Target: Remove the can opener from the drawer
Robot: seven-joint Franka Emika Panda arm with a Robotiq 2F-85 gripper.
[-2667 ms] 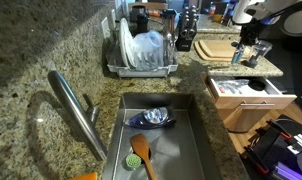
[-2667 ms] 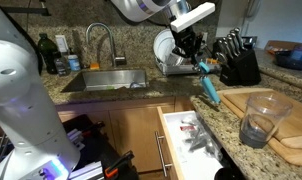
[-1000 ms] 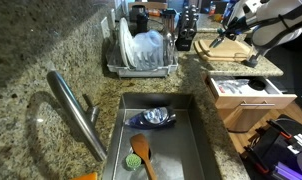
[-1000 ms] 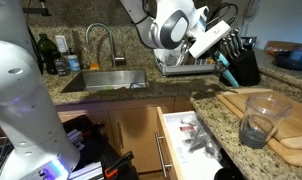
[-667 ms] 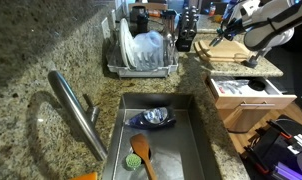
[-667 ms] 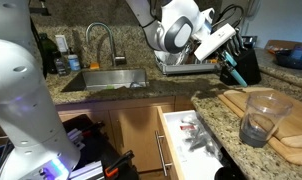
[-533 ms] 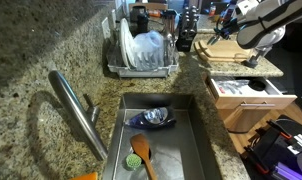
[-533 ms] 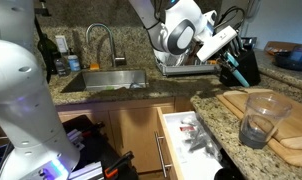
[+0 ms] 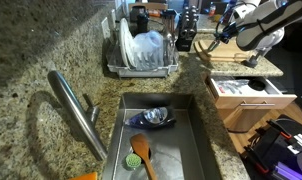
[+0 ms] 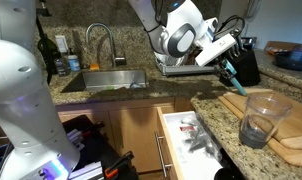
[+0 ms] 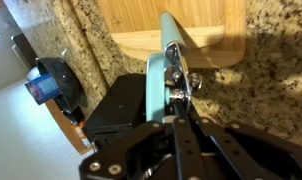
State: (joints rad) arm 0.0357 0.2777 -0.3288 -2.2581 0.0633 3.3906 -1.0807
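My gripper [image 11: 177,108] is shut on the can opener [image 11: 159,62], which has teal handles and a metal head. In an exterior view the can opener [image 10: 231,75] hangs from the gripper [image 10: 224,62] above the granite counter, by the near end of the wooden cutting board [image 10: 276,118]. In an exterior view the gripper [image 9: 231,24] is over the counter beside the cutting board [image 9: 223,48]. The drawer [image 10: 191,140] stands open below the counter, with small utensils on its white inside; it also shows in an exterior view [image 9: 249,92].
A knife block [image 10: 241,60] stands right behind the gripper. A glass [image 10: 259,118] sits on the counter beside the cutting board. A dish rack [image 9: 141,55] with plates and a sink [image 9: 156,140] holding a spatula lie further off. A faucet [image 9: 76,110] is near the sink.
The gripper has carried the can opener from above the open drawer across to the counter by the cutting board, and lowered slightly over the last second.
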